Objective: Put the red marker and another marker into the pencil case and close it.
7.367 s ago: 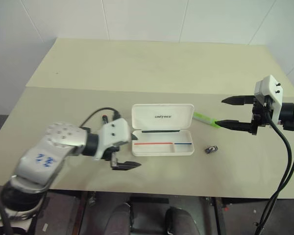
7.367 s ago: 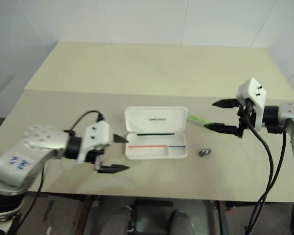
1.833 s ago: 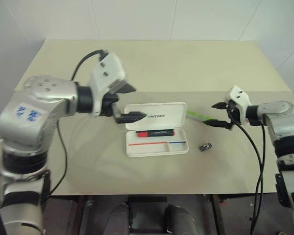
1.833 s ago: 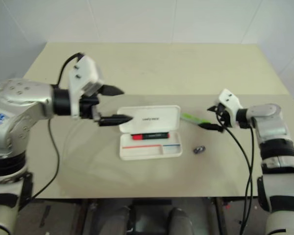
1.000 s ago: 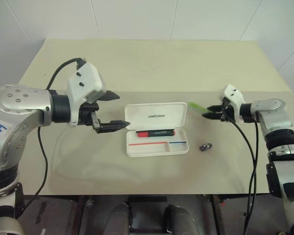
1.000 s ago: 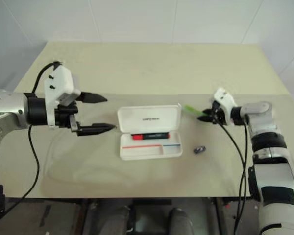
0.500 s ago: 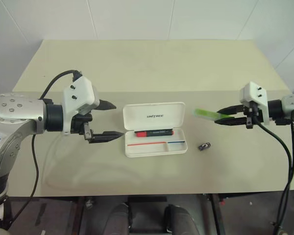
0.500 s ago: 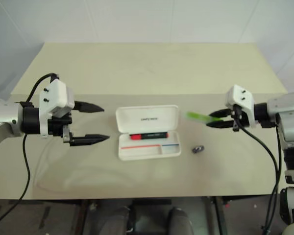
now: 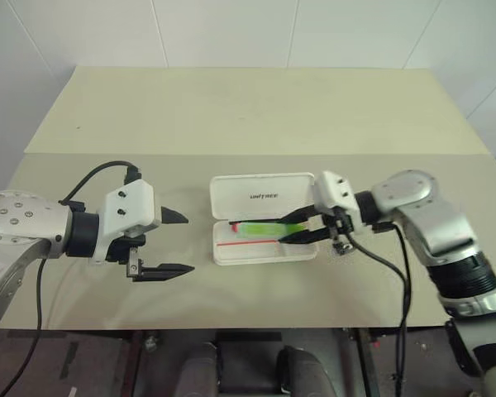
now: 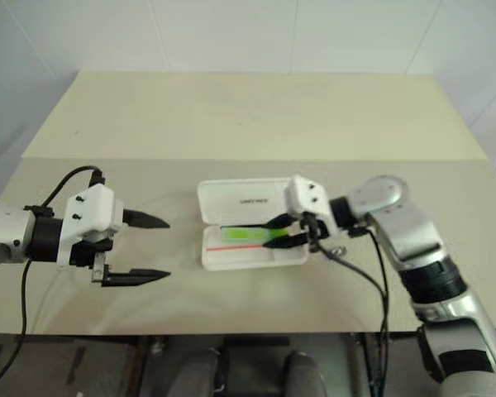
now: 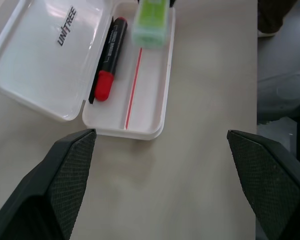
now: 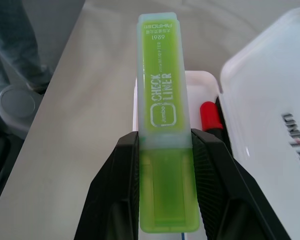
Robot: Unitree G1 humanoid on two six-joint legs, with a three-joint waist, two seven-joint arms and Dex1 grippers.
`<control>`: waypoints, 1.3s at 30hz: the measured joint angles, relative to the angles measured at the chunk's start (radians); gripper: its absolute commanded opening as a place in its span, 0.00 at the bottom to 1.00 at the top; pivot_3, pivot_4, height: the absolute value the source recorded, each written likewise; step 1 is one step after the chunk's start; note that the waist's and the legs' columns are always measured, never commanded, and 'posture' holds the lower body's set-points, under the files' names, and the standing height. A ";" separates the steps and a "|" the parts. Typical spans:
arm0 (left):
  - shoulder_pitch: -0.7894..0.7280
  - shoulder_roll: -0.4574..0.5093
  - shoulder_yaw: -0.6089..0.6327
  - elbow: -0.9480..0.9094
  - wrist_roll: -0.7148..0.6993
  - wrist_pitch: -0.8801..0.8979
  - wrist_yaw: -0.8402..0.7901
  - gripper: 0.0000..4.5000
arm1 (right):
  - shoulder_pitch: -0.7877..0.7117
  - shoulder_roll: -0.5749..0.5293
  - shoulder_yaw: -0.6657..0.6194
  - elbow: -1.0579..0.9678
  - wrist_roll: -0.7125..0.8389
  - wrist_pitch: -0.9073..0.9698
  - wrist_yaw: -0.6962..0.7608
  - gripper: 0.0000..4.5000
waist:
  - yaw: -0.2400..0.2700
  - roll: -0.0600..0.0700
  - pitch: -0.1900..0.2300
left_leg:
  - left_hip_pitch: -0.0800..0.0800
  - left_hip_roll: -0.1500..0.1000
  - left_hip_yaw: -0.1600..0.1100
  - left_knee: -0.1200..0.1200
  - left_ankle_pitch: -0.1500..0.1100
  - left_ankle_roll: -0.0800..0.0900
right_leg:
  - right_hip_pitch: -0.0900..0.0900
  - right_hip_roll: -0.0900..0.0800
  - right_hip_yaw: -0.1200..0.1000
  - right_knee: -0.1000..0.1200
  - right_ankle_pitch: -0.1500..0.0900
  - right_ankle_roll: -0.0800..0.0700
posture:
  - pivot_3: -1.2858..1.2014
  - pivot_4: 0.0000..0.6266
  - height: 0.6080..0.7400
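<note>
The white pencil case lies open in the middle of the table, lid flat behind its tray. The red marker lies in the tray along the hinge. My right gripper is shut on the lime-green marker, the other marker, and holds it lengthwise just above the tray, reaching in from the case's right end. My left gripper stands open and empty to the left of the case, a short way off and pointing at it.
The beige table stretches far behind the case and has bare room in front of it, to the near edge. A small dark piece lies by the case's right end, under my right gripper.
My right gripper has swung left with the green marker, from right of the case to over its tray. My left gripper has drawn back and sunk a little, still open.
</note>
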 measured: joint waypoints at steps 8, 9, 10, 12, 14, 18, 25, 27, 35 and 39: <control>0.091 0.014 0.096 -0.052 -0.019 0.048 0.042 1.00 | -0.021 0.083 0.085 0.076 -0.074 -0.052 -0.005 0.24 | -0.003 0.000 0.000 | 0.000 0.000 0.000 0.000 0.000 0.000 | -0.001 0.000 0.000 0.001 0.000 0.000 | 0.52 0.24 1.00; 0.095 0.014 0.102 -0.063 -0.028 0.056 0.048 1.00 | -0.030 0.092 0.090 0.090 -0.082 -0.061 -0.006 0.24 | -0.003 0.000 0.000 | 0.000 0.000 0.000 0.000 0.000 0.000 | -0.001 0.000 0.001 0.001 0.000 0.000 | 0.52 0.24 1.00; 0.098 0.014 0.110 -0.077 -0.034 0.063 0.052 1.00 | -0.038 0.099 0.093 0.103 -0.086 -0.063 -0.006 0.24 | -0.003 0.000 0.000 | 0.000 0.000 0.000 0.000 0.000 0.000 | -0.001 0.000 0.001 0.001 0.000 0.000 | 0.52 0.24 1.00; 0.103 0.015 0.126 -0.090 -0.046 0.078 0.063 1.00 | -0.060 0.113 0.103 0.121 -0.096 -0.066 -0.005 0.24 | -0.003 0.000 0.000 | 0.000 0.000 0.000 -0.001 0.000 0.000 | -0.001 0.000 0.001 0.001 0.000 0.000 | 0.52 0.24 1.00; 0.107 0.015 0.132 -0.101 -0.056 0.091 0.075 1.00 | -0.071 0.126 0.107 0.131 -0.102 -0.076 -0.002 0.24 | -0.003 0.000 0.000 | 0.000 0.001 0.000 -0.001 0.000 0.000 | -0.001 0.001 0.001 0.001 0.000 0.000 | 0.52 0.24 1.00; 0.110 0.015 0.134 -0.114 -0.073 0.107 0.089 1.00 | -0.071 0.139 0.123 0.154 -0.121 -0.086 -0.001 0.24 | -0.003 0.000 0.000 | 0.000 0.001 0.000 0.000 0.000 0.000 | -0.001 0.001 0.001 0.001 0.000 0.000 | 0.52 0.24 1.00; 0.110 0.017 0.134 -0.116 -0.093 0.121 0.114 1.00 | -0.069 0.146 0.142 0.166 -0.135 -0.099 0.004 0.24 | -0.003 0.000 0.000 | 0.000 0.001 0.001 -0.001 0.000 0.000 | -0.002 0.001 0.002 0.001 0.000 0.000 | 0.52 0.24 1.00; 0.110 0.018 0.134 -0.116 -0.099 0.123 0.119 1.00 | -0.066 0.145 0.144 0.180 -0.140 -0.099 0.004 0.24 | -0.003 0.000 0.000 | 0.000 0.001 0.001 -0.001 0.000 0.000 | -0.002 0.001 0.002 0.001 0.000 0.000 | 0.52 0.24 1.00; 0.109 0.029 0.133 -0.116 -0.112 0.123 0.128 1.00 | -0.064 0.142 0.144 0.187 -0.143 -0.095 0.004 0.80 | -0.003 0.000 0.000 | 0.000 0.001 0.001 -0.001 0.000 -0.001 | -0.002 0.001 0.002 0.001 0.000 0.000 | 0.52 0.24 1.00; 0.087 0.029 0.113 -0.106 -0.111 0.104 0.125 1.00 | -0.055 0.114 0.139 0.185 -0.140 -0.083 0.007 0.99 | -0.001 0.000 0.000 | 0.000 0.001 0.001 -0.001 0.000 -0.001 | -0.002 0.001 0.002 0.000 0.000 0.000 | 0.52 0.24 1.00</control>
